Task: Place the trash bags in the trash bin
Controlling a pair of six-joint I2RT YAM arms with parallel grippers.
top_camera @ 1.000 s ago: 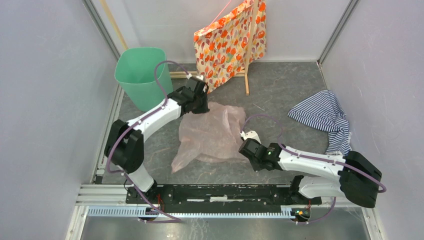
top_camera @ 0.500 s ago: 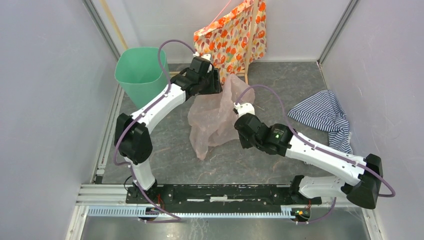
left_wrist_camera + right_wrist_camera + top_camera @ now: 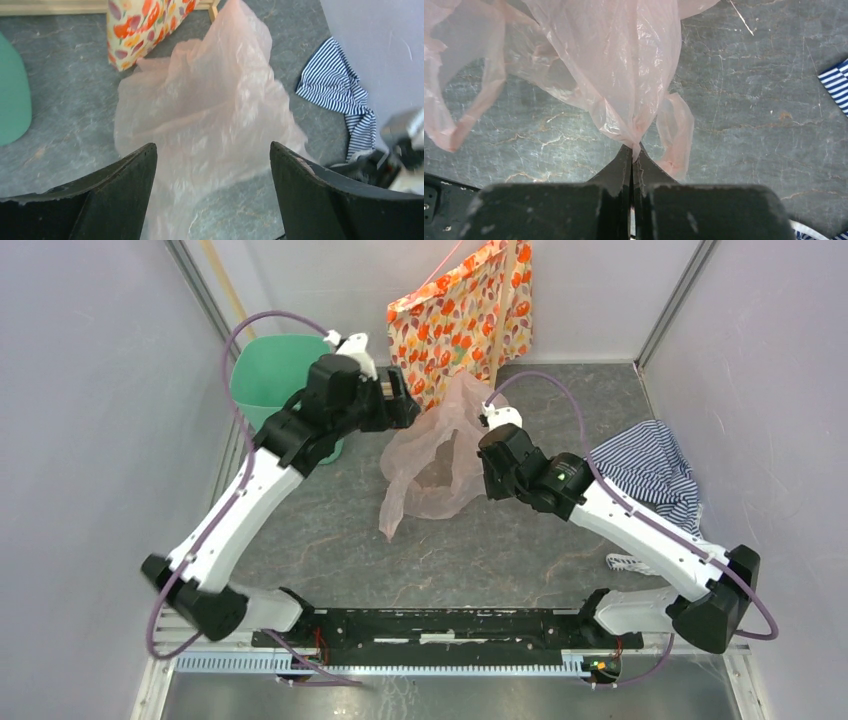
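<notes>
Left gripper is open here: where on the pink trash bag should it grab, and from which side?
Probably the upper fold of the pink trash bag, coming from the trash bin side. The right gripper pinches the opposite edge, so the film hangs lifted and bunched facing the open left gripper, a thin ridge its jaws could close on.

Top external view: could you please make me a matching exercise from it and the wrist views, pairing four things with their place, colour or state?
Things:
1. trash bin
2. pink trash bag
3. striped cloth
4. left gripper

Place, colour or state:
A. jaws wide apart
B. mint green, in the far left corner
C. pinched at a bunched edge by the shut right gripper
D. lying crumpled by the right wall

Right pairs: 1-B, 2-C, 3-D, 4-A
</notes>
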